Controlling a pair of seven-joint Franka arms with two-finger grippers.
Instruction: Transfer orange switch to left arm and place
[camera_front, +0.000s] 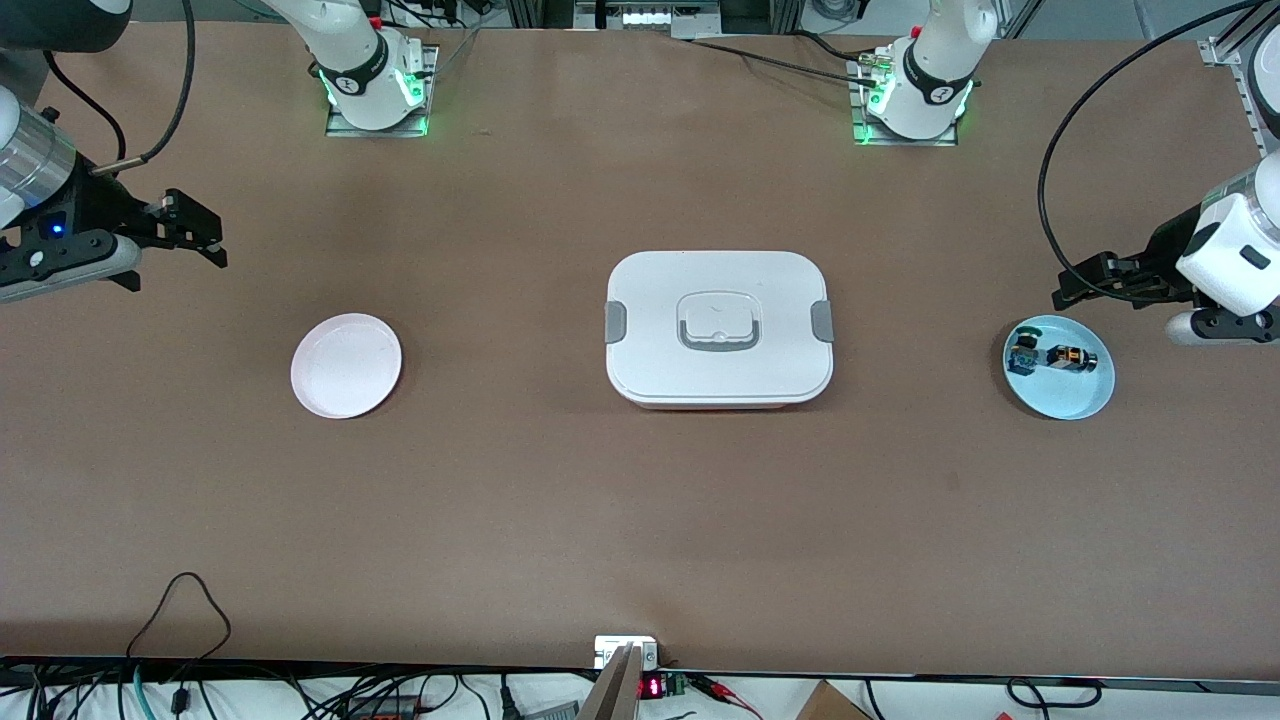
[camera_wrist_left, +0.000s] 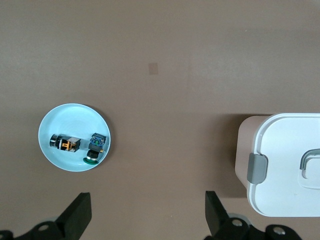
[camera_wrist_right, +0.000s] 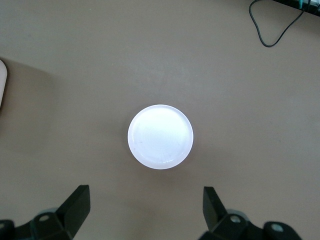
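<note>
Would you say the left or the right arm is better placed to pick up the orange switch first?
Left. The left gripper hangs open by the blue plate holding the orange switch; the right gripper is past the box.

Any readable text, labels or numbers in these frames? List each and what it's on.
Nothing reads clearly.
Red lit digits on a small display at the table edge nearest the front camera: too small to read.
Round marks on the two arm bases: too small to read.
The box, the blue plate, the pink plate and the orange switch: no text visible.
</note>
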